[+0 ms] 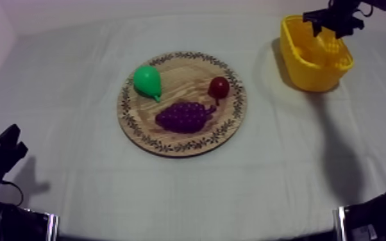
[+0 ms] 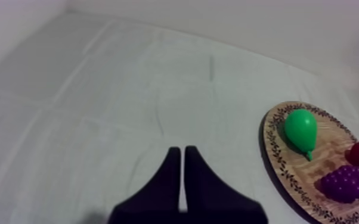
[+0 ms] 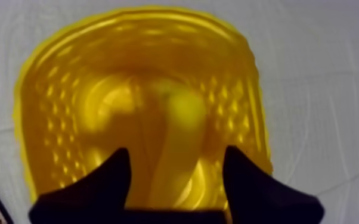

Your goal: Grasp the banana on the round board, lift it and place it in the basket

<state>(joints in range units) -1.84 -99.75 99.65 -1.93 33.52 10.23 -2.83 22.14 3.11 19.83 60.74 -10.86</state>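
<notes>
My right gripper (image 3: 176, 152) over the dimpled yellow basket (image 3: 50, 89), black fingers (image 3: 107, 184) spread wide, smooth curved banana (image 3: 185, 113) lying inside it, my left gripper (image 2: 183, 150) pressed into a narrow wedge above creased cloth (image 2: 98, 89), glossy pear (image 1: 147, 81), knobbly grapes (image 1: 183, 117), small red fruit (image 1: 218, 86) on the round wooden board (image 1: 183, 72).

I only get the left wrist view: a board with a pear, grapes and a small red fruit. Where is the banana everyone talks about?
Observer: In the right wrist view the banana lies inside the yellow basket.
Operator: Is something holding it there?
Observer: No. The right gripper hangs over the basket, open, with a finger at either side of the banana and not closed on it.
Operator: And where does that basket stand?
Observer: The top view shows it at the far right of the table, apart from the wooden board.
</notes>
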